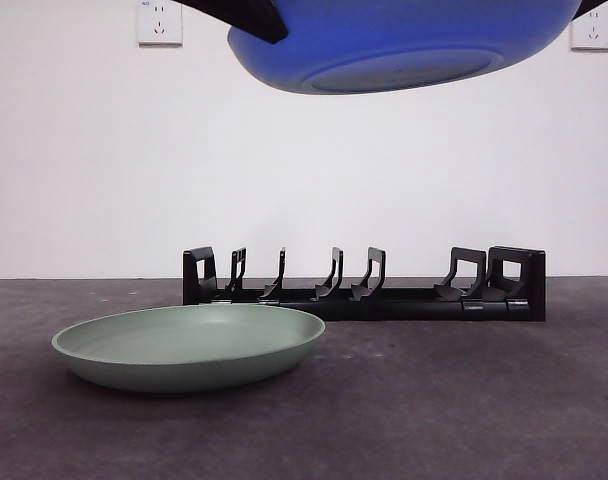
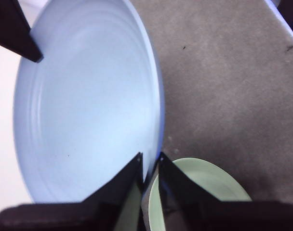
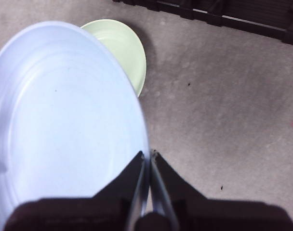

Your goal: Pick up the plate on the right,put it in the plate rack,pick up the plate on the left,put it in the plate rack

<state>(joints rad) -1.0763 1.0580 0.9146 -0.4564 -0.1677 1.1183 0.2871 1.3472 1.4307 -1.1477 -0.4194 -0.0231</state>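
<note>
blue plate (image 1: 404, 45) aloft over table | both grippers (image 2: 150, 161) (image 3: 149, 155) clamped on opposite rims | green plate (image 1: 189, 345) on table

Even, bright light washes the blue plate (image 3: 64, 125) pale and soft in both wrist views, while the front view is sharp, the green plate (image 1: 189, 345) casting faint shadow on the desk (image 1: 464, 400).

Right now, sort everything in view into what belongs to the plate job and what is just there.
Job:
- blue plate, held in the air by both end effectors, left and right, each clamped on its rim
- green plate, on the table
- plate rack, no plate in it

Just there:
- wall sockets
- table
</note>
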